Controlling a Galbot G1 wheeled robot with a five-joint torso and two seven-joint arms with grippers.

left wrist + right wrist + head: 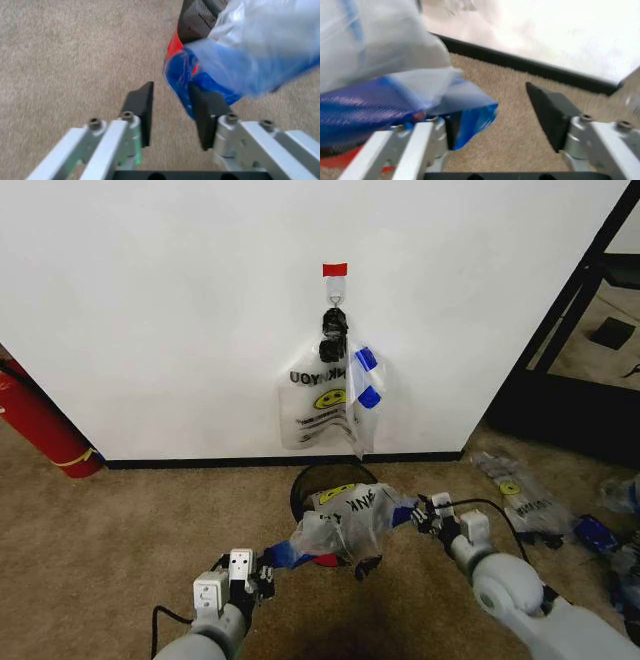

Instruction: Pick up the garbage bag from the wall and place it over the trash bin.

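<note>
The garbage bag (352,518), translucent with a yellow smiley and blue patches, lies crumpled over the black trash bin (300,485) on the carpet below the wall (150,300). My left gripper (268,565) is open at the bag's near-left blue corner; in the left wrist view that blue patch (187,75) hangs against one finger of the gripper (172,108), beside the bin's mesh wall (195,22). My right gripper (418,513) is open at the bag's right edge. In the right wrist view the bag's blue rim (470,120) drapes over one finger of the gripper (500,120).
Another smiley bag (325,400) hangs from the metal hook (334,300) under a red tape strip (334,269). A red fire extinguisher (40,425) leans at the left. More bags (520,495) lie on the floor at the right, near a black frame (570,330).
</note>
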